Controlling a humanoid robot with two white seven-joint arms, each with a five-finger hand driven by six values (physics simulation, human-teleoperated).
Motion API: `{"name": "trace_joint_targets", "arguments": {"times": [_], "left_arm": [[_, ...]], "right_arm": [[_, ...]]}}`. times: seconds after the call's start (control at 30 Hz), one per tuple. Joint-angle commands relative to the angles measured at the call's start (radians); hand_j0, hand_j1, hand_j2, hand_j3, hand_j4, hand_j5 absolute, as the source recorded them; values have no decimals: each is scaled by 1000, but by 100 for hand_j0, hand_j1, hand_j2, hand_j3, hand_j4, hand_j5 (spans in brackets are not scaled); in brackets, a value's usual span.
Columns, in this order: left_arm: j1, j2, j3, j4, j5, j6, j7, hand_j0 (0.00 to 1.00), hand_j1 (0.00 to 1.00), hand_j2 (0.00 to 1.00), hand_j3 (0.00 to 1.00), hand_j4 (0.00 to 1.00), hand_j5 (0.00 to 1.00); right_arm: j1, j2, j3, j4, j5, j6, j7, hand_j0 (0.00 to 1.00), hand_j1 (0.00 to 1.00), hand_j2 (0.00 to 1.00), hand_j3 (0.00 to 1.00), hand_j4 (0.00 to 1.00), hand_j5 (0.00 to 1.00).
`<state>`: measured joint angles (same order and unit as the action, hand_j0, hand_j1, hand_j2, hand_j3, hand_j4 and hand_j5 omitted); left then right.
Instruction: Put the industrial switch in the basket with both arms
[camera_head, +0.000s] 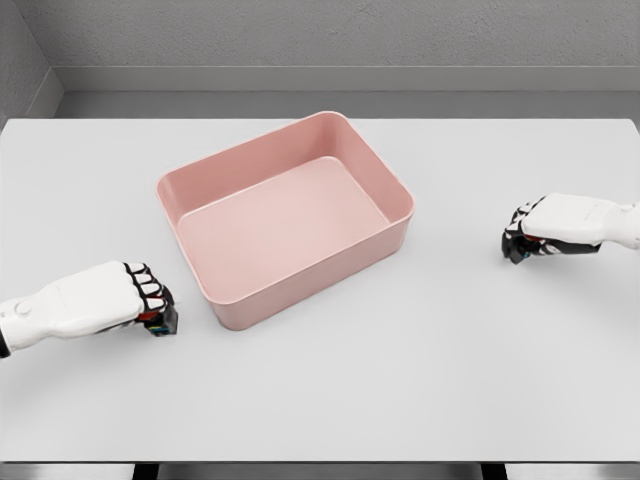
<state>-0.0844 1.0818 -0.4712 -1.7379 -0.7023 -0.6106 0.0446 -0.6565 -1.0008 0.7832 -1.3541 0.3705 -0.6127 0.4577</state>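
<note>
Lower left of frame: left hand (150, 300) curling fingers over small dark multicoloured object, probably industrial switch (162, 320), resting on table (400, 380). Centre: pink basket (395, 190) sitting empty. Right edge: right hand (525, 240) curling, holding small dark object. You are judging grasp step; next, lift switch toward basket.

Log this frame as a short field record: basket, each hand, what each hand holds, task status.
basket: pink basket, open-topped, nothing inside, middle of the white table
left hand: left hand, on the table left of the basket, fingers curled on a small dark object
right hand: right hand, on the table right of the basket, fingers curled on a small dark object
task status: nothing placed in the basket yet
</note>
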Motion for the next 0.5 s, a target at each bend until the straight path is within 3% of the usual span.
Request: {"name": "trace_joint_targets", "arguments": {"times": [0.0, 0.47], "left_arm": [[-2, 6, 6, -12, 15, 0, 1, 43, 43, 43, 43, 43, 43], [-2, 30, 95, -26, 76, 0, 1, 43, 43, 43, 43, 43, 43]], "right_arm": [[-2, -4, -1, 0, -13, 2, -1, 48, 48, 48, 48, 48, 48], [-64, 5, -2, -5, -58, 2, -1, 48, 48, 48, 48, 48, 48]]}}
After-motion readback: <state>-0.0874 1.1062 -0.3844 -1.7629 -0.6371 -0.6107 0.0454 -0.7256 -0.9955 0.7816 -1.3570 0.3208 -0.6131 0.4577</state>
